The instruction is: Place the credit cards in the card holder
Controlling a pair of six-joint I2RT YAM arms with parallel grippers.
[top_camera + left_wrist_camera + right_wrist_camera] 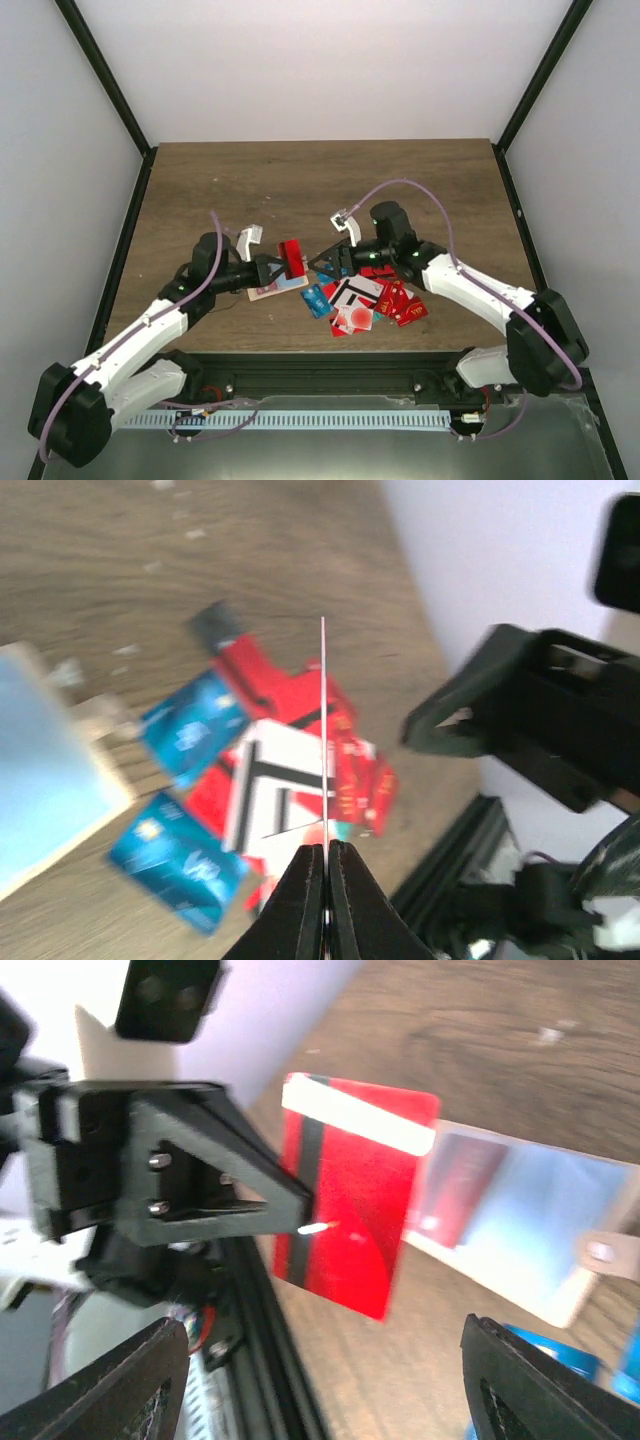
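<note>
My left gripper (278, 268) is shut on one red credit card (292, 258), held upright above the table. The left wrist view shows this card edge-on as a thin line (323, 730) between the closed fingertips (327, 852). In the right wrist view its red face with a black stripe (350, 1210) shows, clamped at its left edge. The beige card holder (268, 292) lies open on the table just below and behind the card (530, 1230). My right gripper (326, 264) stands open facing the card, a short gap away, nothing between its fingers (330, 1380). The heap of credit cards (365, 300) lies under it.
Two blue cards (190, 725) lie between the card holder (50, 770) and the red and white heap (290, 780). A black rail (330, 362) runs along the table's near edge. Dark frame posts and white walls close in the wooden table (320, 180).
</note>
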